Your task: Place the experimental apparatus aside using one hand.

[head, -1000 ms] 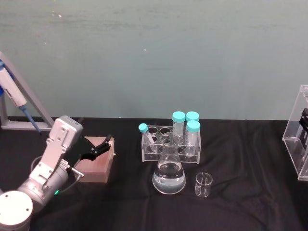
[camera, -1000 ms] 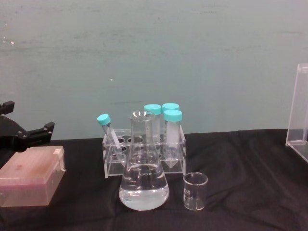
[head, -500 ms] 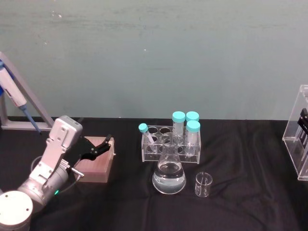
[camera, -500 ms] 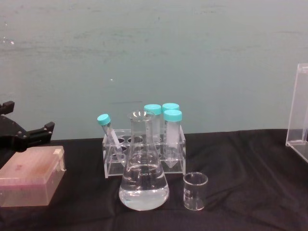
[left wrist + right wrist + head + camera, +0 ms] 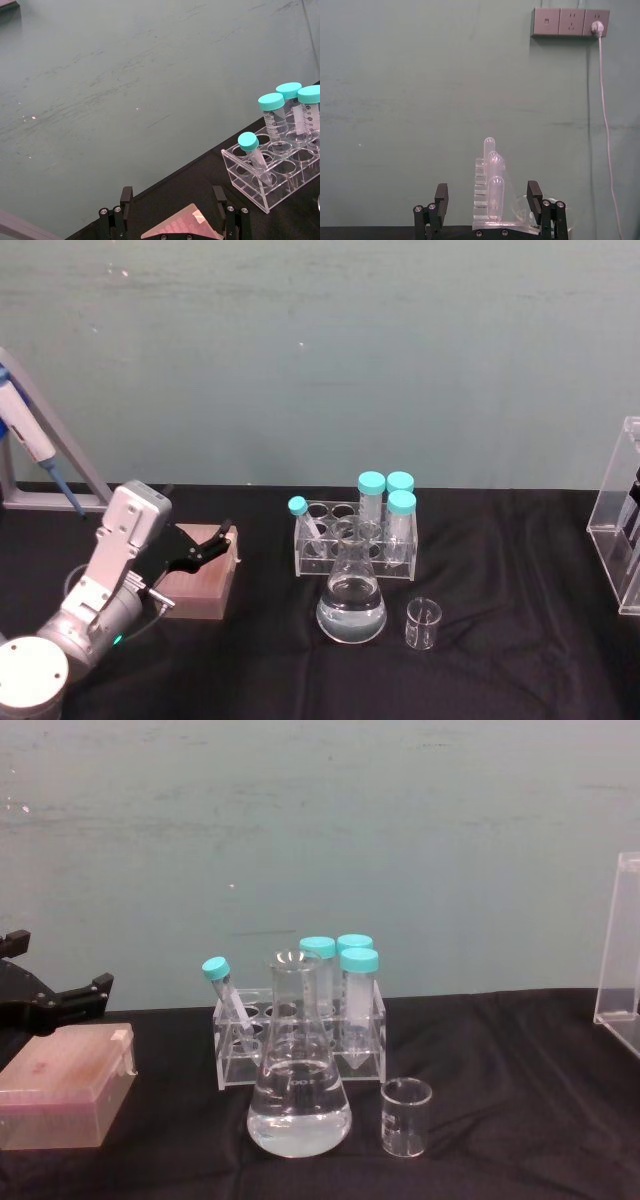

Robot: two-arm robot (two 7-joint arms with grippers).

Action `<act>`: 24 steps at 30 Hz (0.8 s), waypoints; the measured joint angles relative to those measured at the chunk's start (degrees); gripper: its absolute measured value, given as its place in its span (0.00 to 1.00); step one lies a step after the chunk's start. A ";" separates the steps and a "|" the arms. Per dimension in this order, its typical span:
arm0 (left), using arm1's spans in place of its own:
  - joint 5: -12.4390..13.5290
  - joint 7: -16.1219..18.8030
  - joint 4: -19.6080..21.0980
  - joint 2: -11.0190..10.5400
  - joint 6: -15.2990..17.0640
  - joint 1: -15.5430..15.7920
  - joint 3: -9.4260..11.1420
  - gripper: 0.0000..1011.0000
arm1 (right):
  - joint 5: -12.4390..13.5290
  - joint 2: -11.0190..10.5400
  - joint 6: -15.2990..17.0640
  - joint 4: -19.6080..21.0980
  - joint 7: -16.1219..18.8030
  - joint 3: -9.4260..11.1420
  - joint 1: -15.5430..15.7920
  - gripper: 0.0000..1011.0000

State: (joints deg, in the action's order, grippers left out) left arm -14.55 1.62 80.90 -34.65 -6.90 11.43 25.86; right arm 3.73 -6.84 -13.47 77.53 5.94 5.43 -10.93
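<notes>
On the black table (image 5: pixel 500 570), the conical flask (image 5: pixel 351 605) holds clear liquid.

acrylic stand (image 5: pixel 618 530): cut off by the right edge in head and chest views | tube rack (image 5: pixel 232 1060): middle hidden behind the conical flask (image 5: pixel 298 1110), centre of chest view; flask's markings too small to read | pink box (image 5: pixel 65 1085): left end cut off, lower left of chest view

1. Soft, even light fills every view; the wall (image 5: pixel 320 360) reads mid-bright throughout.
2. The black cloth (image 5: pixel 500 570) stays dark, with no distinct shadows on it.
3. Small highlights glint on the flask (image 5: pixel 299 1105) and beaker (image 5: pixel 405 1118).
</notes>
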 joint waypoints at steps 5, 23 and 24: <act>0.00 0.00 0.00 0.00 0.00 0.00 0.00 0.99 | -0.87 -0.02 -0.90 2.08 -0.20 0.09 1.16 0.99; 0.00 0.00 0.00 0.00 0.00 0.00 0.00 0.99 | -1.28 -2.45 -6.82 5.52 5.23 -1.94 2.24 0.99; 0.00 0.00 0.00 0.00 0.00 0.00 0.00 0.99 | -0.94 -2.68 -7.02 5.52 5.87 -2.14 2.16 0.99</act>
State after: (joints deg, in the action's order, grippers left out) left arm -14.55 1.62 80.90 -34.65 -6.91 11.43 25.86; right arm 2.79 -9.52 -20.49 83.05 11.81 3.29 -8.77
